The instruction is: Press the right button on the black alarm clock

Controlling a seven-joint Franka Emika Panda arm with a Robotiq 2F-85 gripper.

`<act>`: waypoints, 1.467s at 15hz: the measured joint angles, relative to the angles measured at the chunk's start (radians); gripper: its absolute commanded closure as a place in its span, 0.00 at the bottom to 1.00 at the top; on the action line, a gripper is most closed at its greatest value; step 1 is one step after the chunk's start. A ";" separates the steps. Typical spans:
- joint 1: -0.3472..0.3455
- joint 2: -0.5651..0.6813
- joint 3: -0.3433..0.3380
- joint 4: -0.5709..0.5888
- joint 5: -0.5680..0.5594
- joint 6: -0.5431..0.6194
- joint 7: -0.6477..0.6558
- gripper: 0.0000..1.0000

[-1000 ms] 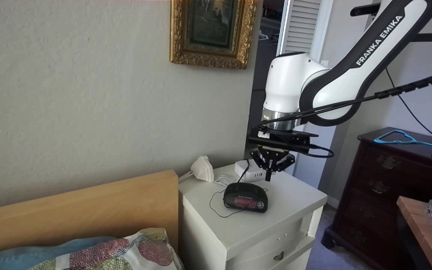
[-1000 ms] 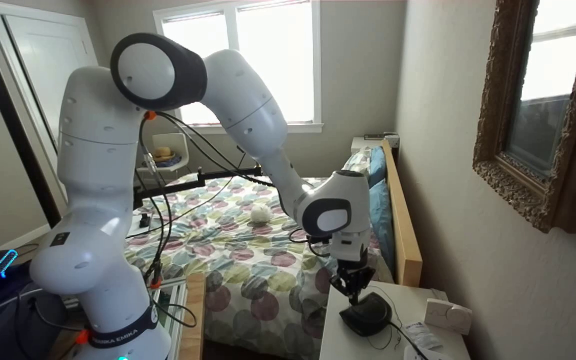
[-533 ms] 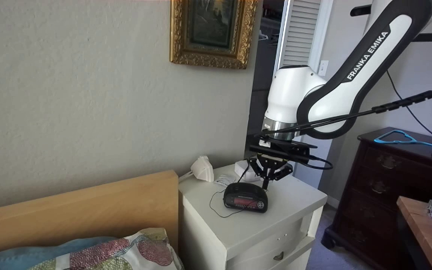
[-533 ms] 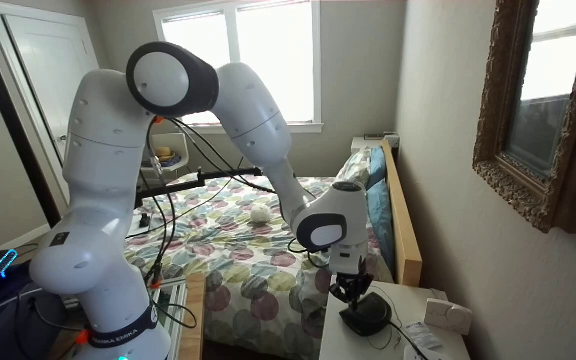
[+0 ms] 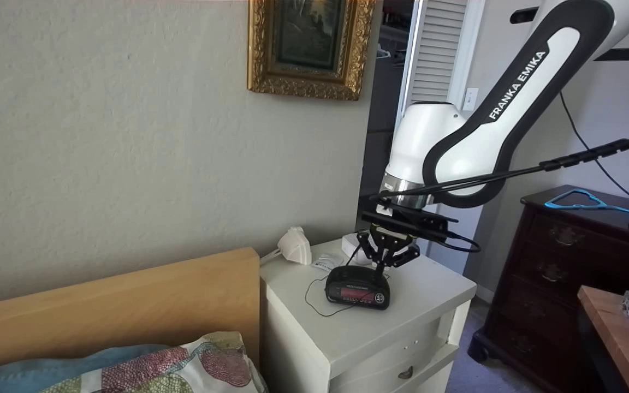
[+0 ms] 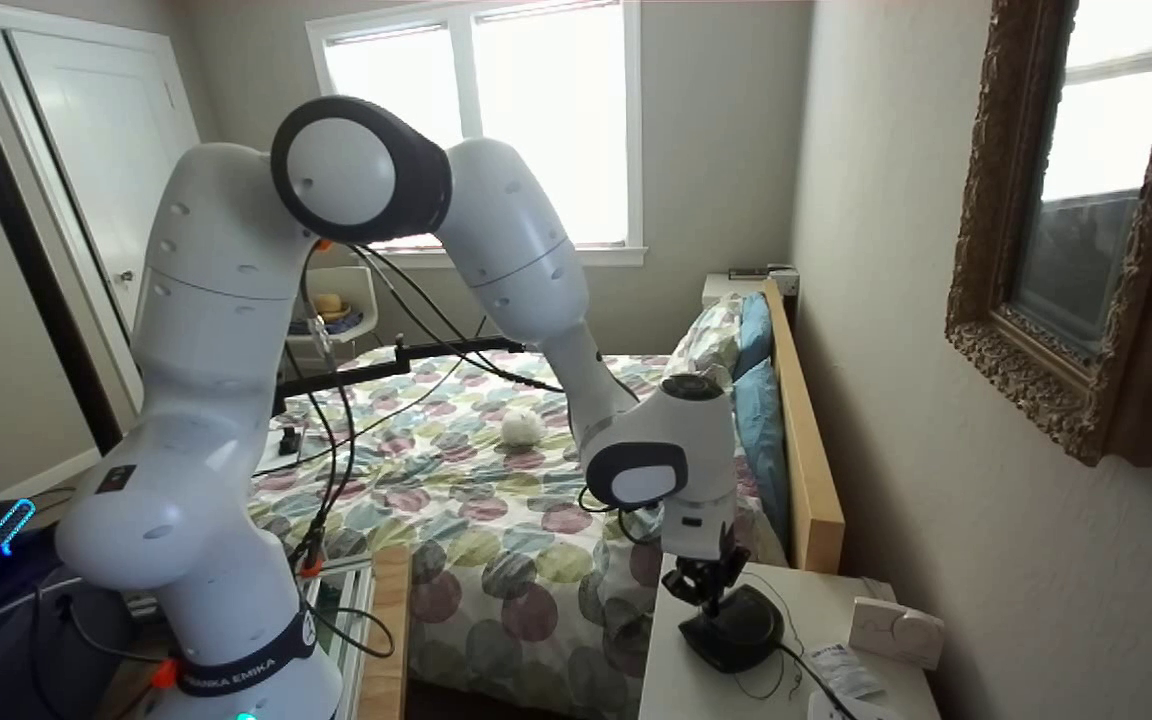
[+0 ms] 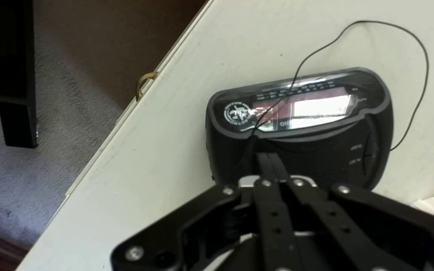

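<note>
The black alarm clock (image 5: 342,281) sits on the white nightstand (image 5: 314,327) with its dark red display facing that exterior view. The clock also shows in the other views (image 6: 736,640) (image 7: 326,158). My gripper (image 5: 379,277) is shut and empty, pointing down at the right end of the clock's top, seen from its face. In the wrist view the closed gripper (image 7: 268,155) overlaps the dark top of the clock, behind the display. I cannot tell whether the tips touch it. The right button cannot be made out in the dark area near the fingertips.
A thin wire (image 7: 424,49) loops over the clock's face and the nightstand. A white box (image 5: 354,249), a small packet (image 5: 328,262) and a white lumpy object (image 5: 295,245) lie behind the clock. A wooden headboard (image 5: 129,295) and bed stand beside the nightstand.
The arm has come down, and the shut gripper has moved from above and behind the clock's right end to over its top right. The clock has not moved.
</note>
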 measured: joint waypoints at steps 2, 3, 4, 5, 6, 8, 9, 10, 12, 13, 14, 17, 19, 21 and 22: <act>-0.001 0.001 0.006 0.000 0.026 0.005 -0.029 0.98; -0.002 0.001 0.008 0.000 0.038 0.006 -0.042 0.98; -0.002 0.001 0.009 0.000 0.048 0.006 -0.052 0.98; -0.002 0.003 0.010 0.000 0.057 0.006 -0.061 0.98; -0.002 0.004 0.009 0.000 0.059 0.006 -0.067 0.98; -0.002 0.007 0.008 0.000 0.059 0.006 -0.071 0.98; -0.002 0.008 0.007 0.001 0.060 0.006 -0.072 0.98; -0.002 0.009 0.007 0.001 0.061 0.006 -0.073 0.98; -0.002 0.012 0.007 0.001 0.062 0.006 -0.073 0.98; -0.003 0.014 0.007 0.001 0.063 0.008 -0.075 0.98; -0.003 0.017 0.007 0.001 0.066 0.011 -0.077 0.98; -0.003 0.025 0.007 0.002 0.078 0.021 -0.085 0.98; -0.004 0.025 0.008 0.002 0.085 0.021 -0.091 0.98; -0.007 0.025 0.011 0.002 0.099 0.021 -0.104 0.98; -0.010 0.025 0.014 0.002 0.105 0.022 -0.110 0.98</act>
